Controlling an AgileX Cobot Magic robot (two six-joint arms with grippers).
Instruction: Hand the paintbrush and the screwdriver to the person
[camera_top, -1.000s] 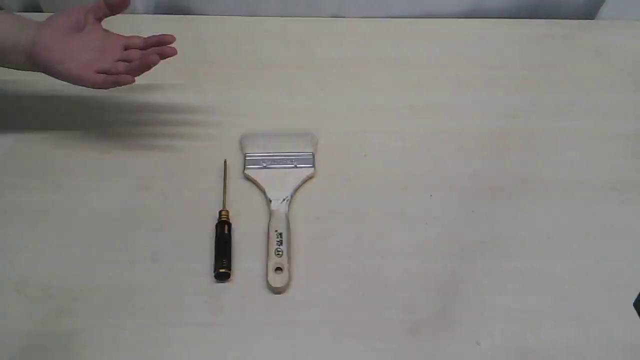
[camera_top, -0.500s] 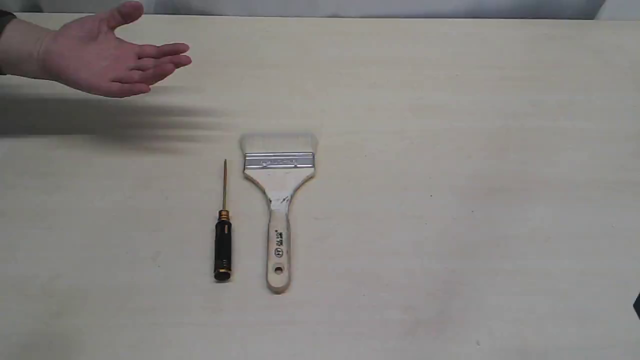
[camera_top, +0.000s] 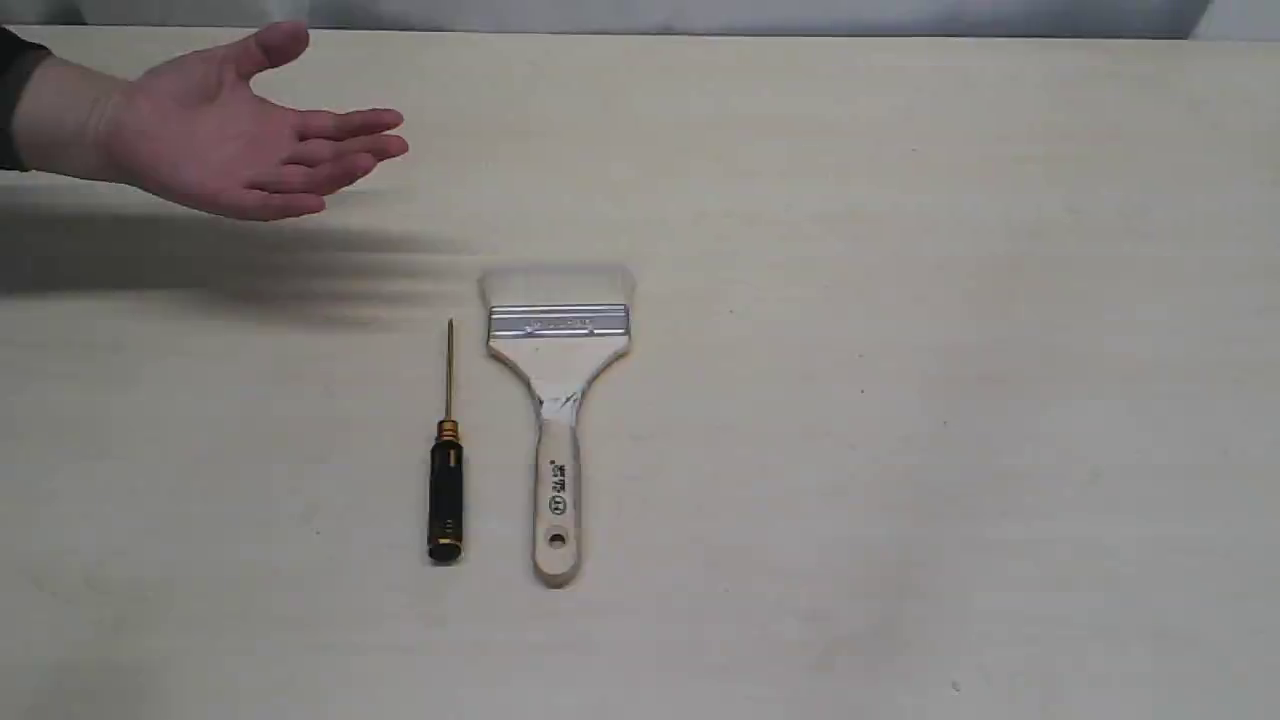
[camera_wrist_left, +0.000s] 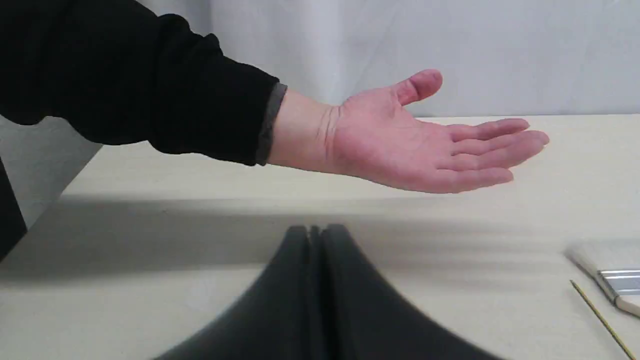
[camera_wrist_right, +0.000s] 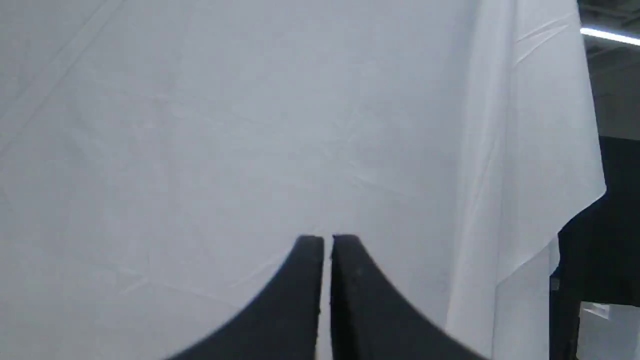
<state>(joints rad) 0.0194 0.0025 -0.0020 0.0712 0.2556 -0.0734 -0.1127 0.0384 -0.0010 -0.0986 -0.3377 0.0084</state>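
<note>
pale wooden table, screwdriver beside paintbrush

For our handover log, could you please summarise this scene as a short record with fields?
paintbrush: flat on the table, bristles toward the far edge
screwdriver: flat, parallel to the paintbrush, on its left in the exterior view, not touching
person's hand: open, palm up, above the table's far left
left end effector: shut, empty, facing the hand
right end effector: shut, empty, facing a white curtain

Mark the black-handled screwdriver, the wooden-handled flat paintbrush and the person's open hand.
black-handled screwdriver (camera_top: 445, 495): exterior view, on the ridged handle.
wooden-handled flat paintbrush (camera_top: 558, 322): exterior view, on the metal ferrule.
person's open hand (camera_wrist_left: 397, 145): left wrist view, on the palm.
</note>
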